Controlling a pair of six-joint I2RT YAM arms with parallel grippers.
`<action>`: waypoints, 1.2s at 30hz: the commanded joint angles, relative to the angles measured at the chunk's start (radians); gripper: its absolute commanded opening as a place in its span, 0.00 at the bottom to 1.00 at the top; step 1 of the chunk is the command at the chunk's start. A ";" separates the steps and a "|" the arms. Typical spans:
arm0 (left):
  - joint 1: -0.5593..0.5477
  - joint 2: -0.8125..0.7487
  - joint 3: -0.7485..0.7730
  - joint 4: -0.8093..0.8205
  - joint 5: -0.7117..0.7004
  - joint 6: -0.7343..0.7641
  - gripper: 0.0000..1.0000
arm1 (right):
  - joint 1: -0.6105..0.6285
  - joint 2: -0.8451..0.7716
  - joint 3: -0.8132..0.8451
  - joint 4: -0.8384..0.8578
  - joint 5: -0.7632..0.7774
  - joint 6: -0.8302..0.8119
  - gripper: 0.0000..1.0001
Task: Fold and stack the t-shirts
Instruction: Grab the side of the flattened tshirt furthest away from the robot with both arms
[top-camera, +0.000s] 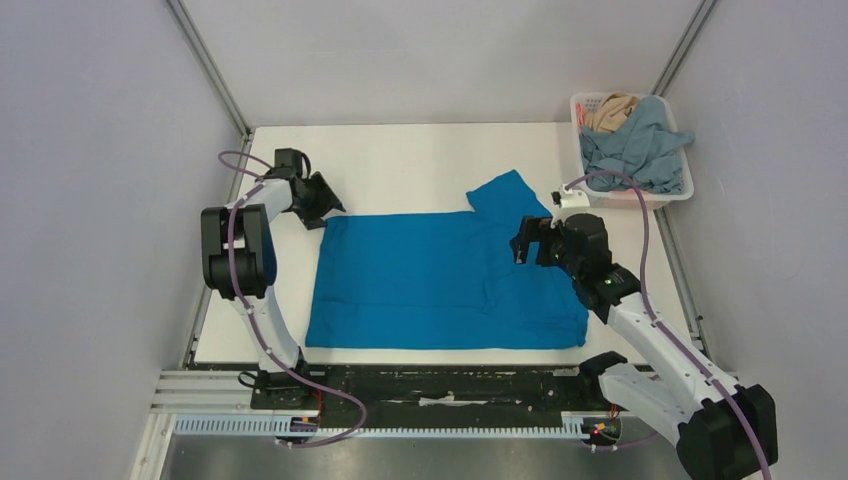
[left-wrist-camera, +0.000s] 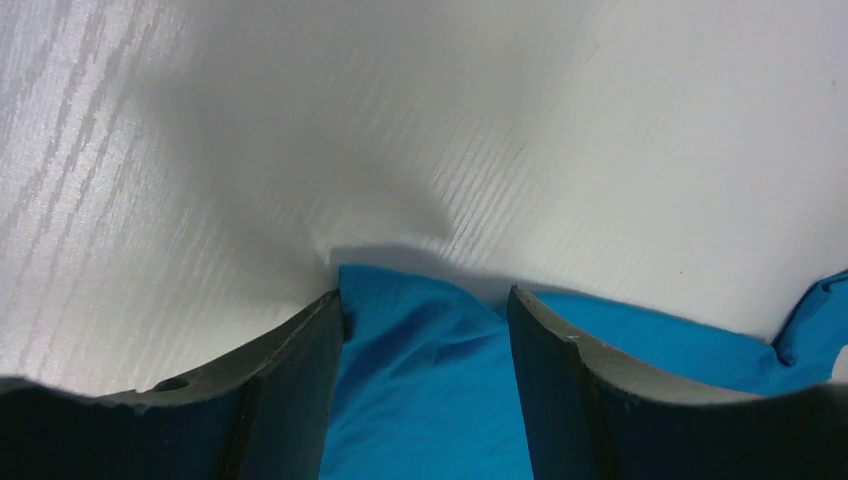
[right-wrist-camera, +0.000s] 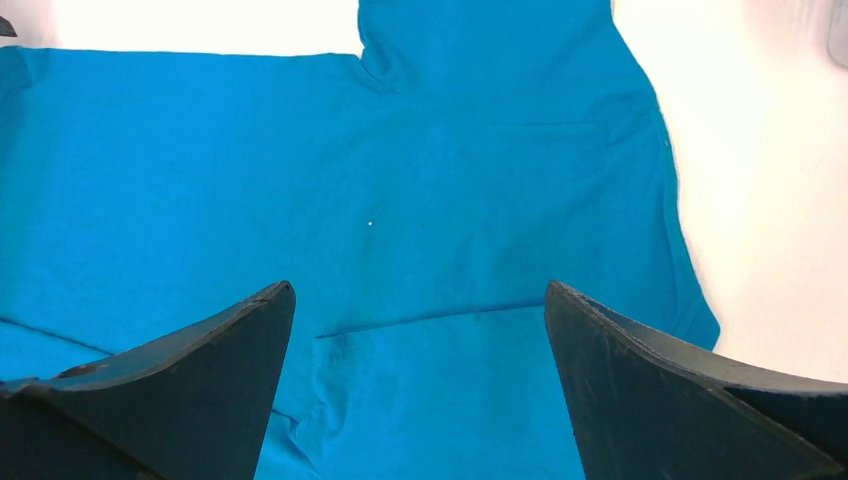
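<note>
Top external: the blue shirt (top-camera: 430, 280) lies spread flat at the middle of the table (top-camera: 400, 165). Its sleeve (top-camera: 505, 195) juts out toward 1 o'clock. The left gripper (top-camera: 325, 205) sits at the shirt's corner at 10 o'clock. The right gripper (top-camera: 530, 240) is over the shirt's edge at 2 o'clock, just below the sleeve. The basket (top-camera: 660, 198) stands in the table's 1 o'clock corner, well apart from the blue shirt. It holds the grey shirt (top-camera: 640, 145), with the tan shirt (top-camera: 610, 112) at its far end.

Left wrist: the left gripper (left-wrist-camera: 425, 295) has its fingers (left-wrist-camera: 300, 370) parted a moderate way. They straddle the corner of the blue shirt (left-wrist-camera: 430, 400), and the cloth lies loose between them, not clamped. Bare table (left-wrist-camera: 500, 120) fills the view from 9 through 3 o'clock.

Right wrist: the right gripper (right-wrist-camera: 418, 285) is spread wide and holds nothing. The blue shirt (right-wrist-camera: 400, 180) lies flat beneath it, sleeve (right-wrist-camera: 490, 50) at 12 o'clock, table (right-wrist-camera: 760, 200) at 3 o'clock.
</note>
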 joint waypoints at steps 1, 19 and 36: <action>-0.005 0.018 -0.031 -0.049 0.027 0.060 0.64 | -0.003 0.018 -0.005 0.071 -0.015 0.002 0.98; -0.034 0.062 -0.013 -0.125 -0.095 0.078 0.02 | -0.003 0.144 0.030 0.126 -0.041 0.047 0.98; -0.035 -0.174 -0.193 0.091 -0.169 0.044 0.02 | 0.002 0.382 0.281 0.101 0.036 0.118 0.98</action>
